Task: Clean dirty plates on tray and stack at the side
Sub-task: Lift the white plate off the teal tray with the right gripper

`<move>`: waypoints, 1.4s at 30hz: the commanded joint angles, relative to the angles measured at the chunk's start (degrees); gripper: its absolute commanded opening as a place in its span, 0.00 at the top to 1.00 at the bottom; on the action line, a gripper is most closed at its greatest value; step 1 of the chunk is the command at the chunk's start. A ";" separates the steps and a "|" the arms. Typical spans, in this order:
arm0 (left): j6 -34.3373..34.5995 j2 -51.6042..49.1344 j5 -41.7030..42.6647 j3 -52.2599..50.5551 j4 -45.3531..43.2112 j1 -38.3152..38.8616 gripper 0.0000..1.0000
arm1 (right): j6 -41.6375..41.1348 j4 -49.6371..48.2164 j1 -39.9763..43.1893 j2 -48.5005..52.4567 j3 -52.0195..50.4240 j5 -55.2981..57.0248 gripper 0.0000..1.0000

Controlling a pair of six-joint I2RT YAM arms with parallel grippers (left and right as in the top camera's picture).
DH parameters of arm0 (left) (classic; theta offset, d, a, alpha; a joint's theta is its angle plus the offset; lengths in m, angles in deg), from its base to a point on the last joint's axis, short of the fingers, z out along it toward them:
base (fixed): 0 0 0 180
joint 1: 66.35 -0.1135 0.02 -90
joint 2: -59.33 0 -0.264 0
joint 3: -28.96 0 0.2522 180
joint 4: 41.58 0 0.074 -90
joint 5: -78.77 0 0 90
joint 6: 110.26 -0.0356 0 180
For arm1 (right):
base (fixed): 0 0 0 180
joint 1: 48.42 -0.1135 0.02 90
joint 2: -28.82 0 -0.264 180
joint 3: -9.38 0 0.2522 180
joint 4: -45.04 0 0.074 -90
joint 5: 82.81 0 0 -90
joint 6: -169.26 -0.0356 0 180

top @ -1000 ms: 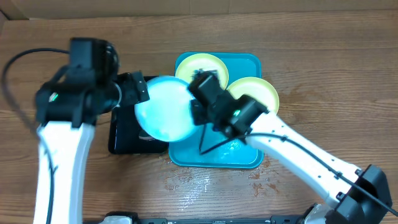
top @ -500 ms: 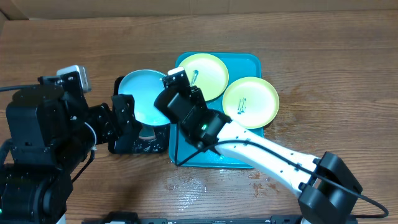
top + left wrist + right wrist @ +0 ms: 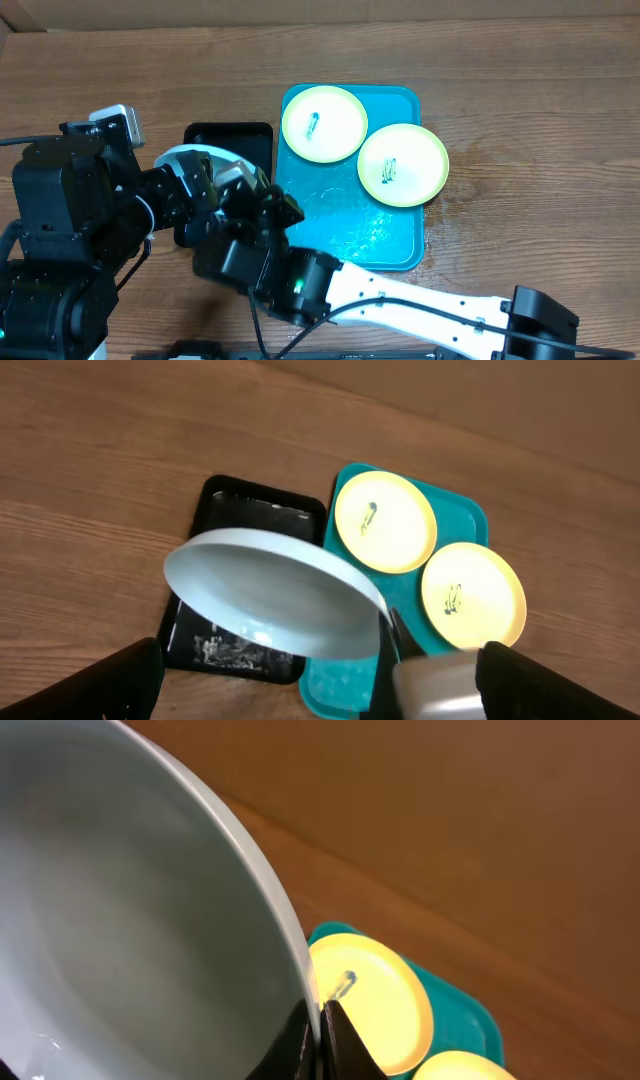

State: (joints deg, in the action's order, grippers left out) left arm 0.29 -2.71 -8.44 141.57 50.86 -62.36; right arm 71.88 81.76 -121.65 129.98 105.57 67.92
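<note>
The wood-grain table, seen from overhead, carried the turquoise tray with one yellow-green plate and a second plate, both blue-smeared and evidently uncleaned. From the left wrist, the cyan plate hung tilted above the black tub, presumably to shed residue there. The left gripper stood with fingers apart. From the right wrist, the right gripper pinched the cyan plate's rim, and no smear showed inside.

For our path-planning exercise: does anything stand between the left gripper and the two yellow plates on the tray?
Yes: the cyan plate, pinched by the right gripper, hangs above the black tub, between the left gripper and both yellow plates.
</note>
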 commanded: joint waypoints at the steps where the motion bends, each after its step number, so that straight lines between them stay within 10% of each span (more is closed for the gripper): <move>1: -0.87 -0.09 -0.63 0.66 -0.07 -0.24 0.00 | 0.63 -0.59 -0.61 -2.05 1.97 5.75 0.96; 42: -0.87 -0.15 -0.63 0.66 -0.04 -0.24 0.00 | 2.08 -1.53 -0.09 -2.05 1.97 8.68 0.96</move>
State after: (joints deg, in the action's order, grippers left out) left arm 0.29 -2.71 -8.46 141.57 50.86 -62.36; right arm 74.17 80.76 -121.95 129.98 105.57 75.18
